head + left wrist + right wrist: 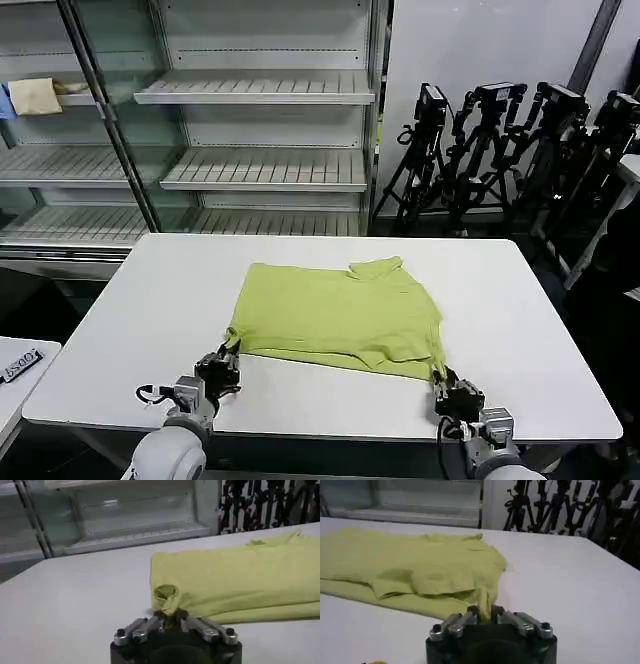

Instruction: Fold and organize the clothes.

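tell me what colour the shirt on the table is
Plain lime yellow-green T-shirt, clearest in the head view.

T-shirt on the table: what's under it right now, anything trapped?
The T-shirt lies flat on the white table, its near corners pinched by the left gripper and the right gripper. No bulge shows, but the tabletop beneath is covered.

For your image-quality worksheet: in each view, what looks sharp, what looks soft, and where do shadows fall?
Head view: even lighting, T-shirt crisp on the table, faint shadow along its near edge. Left wrist view: left gripper and shirt fairly sharp, shelves behind hazy. Right wrist view: right gripper clear, tripods behind blurred and dark.
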